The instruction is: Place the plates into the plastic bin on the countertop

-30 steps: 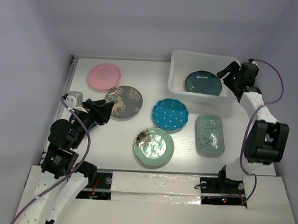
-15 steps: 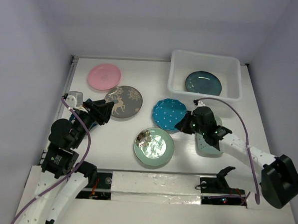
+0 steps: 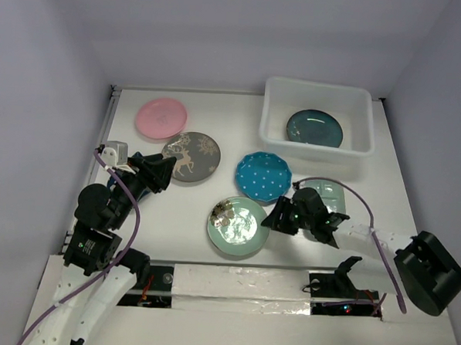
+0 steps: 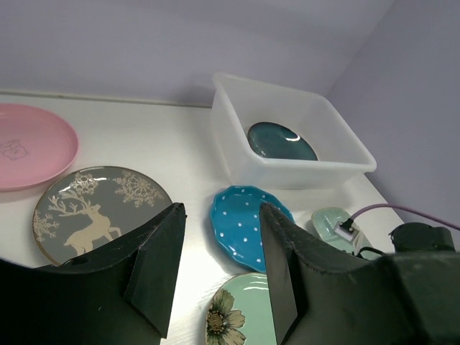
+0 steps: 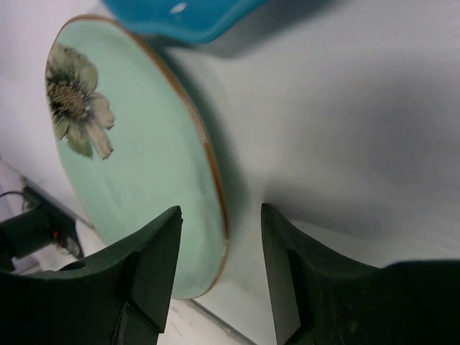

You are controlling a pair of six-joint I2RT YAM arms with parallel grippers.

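Note:
The dark teal plate (image 3: 314, 128) lies in the plastic bin (image 3: 309, 153) at the back right. On the countertop (image 3: 217, 125) lie the pink plate (image 3: 162, 116), the deer plate (image 3: 191, 156), the blue dotted plate (image 3: 263, 176) and the pale green flowered plate (image 3: 238, 226). The rectangular plate (image 3: 329, 195) is partly hidden by my right arm. My right gripper (image 3: 273, 219) is open and low, its jaws either side of the flowered plate's right rim (image 5: 215, 194). My left gripper (image 3: 165, 173) is open and empty, beside the deer plate's left edge.
A metal strip (image 3: 110, 116) runs along the countertop's left edge. Purple walls close the back and sides. The left wrist view shows the bin (image 4: 287, 169), the blue plate (image 4: 251, 223) and the deer plate (image 4: 100, 212) ahead of its fingers.
My right arm has swung from the bin's right side down to the front, and its open gripper now straddles the flowered plate's rim. The left arm has not moved.

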